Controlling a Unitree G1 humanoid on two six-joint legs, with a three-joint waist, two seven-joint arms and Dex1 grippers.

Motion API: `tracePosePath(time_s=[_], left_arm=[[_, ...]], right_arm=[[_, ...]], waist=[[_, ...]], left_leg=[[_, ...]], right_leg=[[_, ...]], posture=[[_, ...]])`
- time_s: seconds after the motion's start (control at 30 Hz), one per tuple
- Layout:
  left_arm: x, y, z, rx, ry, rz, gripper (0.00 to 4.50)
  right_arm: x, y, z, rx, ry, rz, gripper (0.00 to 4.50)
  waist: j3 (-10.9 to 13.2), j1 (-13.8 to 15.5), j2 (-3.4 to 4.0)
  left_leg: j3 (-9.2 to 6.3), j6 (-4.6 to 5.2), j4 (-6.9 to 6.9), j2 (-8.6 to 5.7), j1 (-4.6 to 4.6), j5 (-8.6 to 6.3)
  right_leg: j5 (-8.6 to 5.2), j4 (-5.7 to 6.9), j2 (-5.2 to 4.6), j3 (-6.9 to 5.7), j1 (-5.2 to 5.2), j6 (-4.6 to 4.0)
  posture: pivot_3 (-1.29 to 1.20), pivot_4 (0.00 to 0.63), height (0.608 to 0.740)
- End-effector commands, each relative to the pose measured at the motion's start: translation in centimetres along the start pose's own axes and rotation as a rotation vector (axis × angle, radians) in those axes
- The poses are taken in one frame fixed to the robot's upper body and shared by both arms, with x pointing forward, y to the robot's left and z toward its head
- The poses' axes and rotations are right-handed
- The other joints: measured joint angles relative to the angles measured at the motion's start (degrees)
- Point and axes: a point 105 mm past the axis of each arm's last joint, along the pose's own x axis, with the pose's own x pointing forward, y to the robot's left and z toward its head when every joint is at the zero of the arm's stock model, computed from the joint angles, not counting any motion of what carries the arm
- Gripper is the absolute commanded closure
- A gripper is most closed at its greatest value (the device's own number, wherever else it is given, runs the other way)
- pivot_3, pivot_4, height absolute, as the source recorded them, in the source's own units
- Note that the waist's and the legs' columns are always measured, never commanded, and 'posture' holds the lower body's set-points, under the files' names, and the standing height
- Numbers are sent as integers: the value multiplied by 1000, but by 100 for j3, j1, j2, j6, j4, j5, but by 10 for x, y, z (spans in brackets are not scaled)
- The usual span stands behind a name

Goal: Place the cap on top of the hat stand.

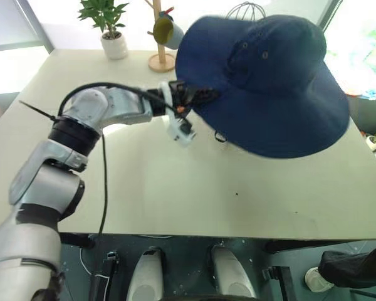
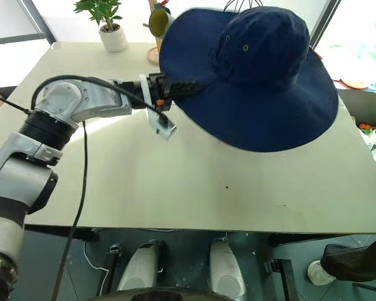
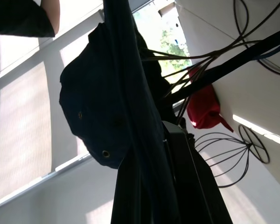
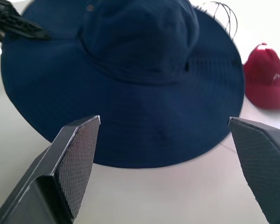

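Item: cap (image 1: 269,88), navy, wide brim. Held crown-up over the desk's (image 1: 175,188) far edge, brim pinched by the left gripper (image 2: 187,88) so it can settle on the hat stand (image 1: 245,10). Right gripper (image 4: 163,140) spread, empty. Stand mostly hidden behind the cap; wire top alone visible.

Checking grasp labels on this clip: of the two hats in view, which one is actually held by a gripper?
The cap, navy with a wide brim: the left gripper pinches its brim edge. The small red cap lies untouched on the table.
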Motion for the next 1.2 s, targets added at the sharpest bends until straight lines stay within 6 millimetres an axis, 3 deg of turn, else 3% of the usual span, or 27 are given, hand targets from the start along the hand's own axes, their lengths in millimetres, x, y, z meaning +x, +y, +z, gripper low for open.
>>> tracePosePath(time_s=[0.03, 0.4, 0.5, 0.73, 0.9, 0.97, 1.03, 1.2], left_arm=[[-2, 4, -7, -30, 8, 33, 4478], [3, 15, -21, -228, 90, 110, 4478], [2, 14, -20, -249, 82, 102, 3530], [-9, 12, -13, -271, 55, 87, 11], [-39, 13, -11, -373, 58, 97, 11], [-57, 17, -13, -508, 81, 124, 11], [-82, 17, -10, -772, 111, 102, 11], [-144, 25, -28, -1738, 209, 78, 11]], right_arm=[[-9, -2, 9, -37, -37, -37, 0], [-13, -4, 0, -25, 12, -42, 0], [-12, -4, 0, -29, 17, -39, 0], [-6, -3, -3, -40, 34, -18, 0], [-3, -5, -7, -52, 63, -1, 0], [-2, -7, -8, -54, 73, 3, 0], [-1, -11, -9, -63, 90, 3, 0], [2, -22, -7, -72, 98, 5, 0]], waist=[[0, 0, 0], [1, -20, -2], [1, -21, -1], [1, -17, -1], [0, -37, 0], [-1, -57, 3], [0, -82, 6], [5, -153, -1]], left_leg=[[1, 0, 0, -1, 0, 0], [1, 0, -1, -1, -1, 0], [1, 0, -3, -1, 0, 0], [1, 0, -3, -1, -1, 0], [1, 0, -4, -1, 1, 0], [2, 0, -7, 1, 4, 0], [3, 0, -8, 2, 5, 0], [4, 1, -1, 6, 3, 0]], right_leg=[[0, 0, -1, 0, 0, 0], [-1, 0, -2, 0, -2, 0], [0, 0, -1, 0, -2, 1], [-1, -1, -2, -1, -2, 1], [0, 1, -2, 0, -2, 1], [0, 2, -1, 0, -2, 1], [0, 6, -2, 0, -2, 0], [-1, 18, -3, -2, -2, -2]], posture=[[0, 150, 740], [0, 150, 740], [0, 150, 740], [0, 150, 740], [0, 150, 740], [0, 150, 740], [0, 150, 740], [0, 150, 740]])
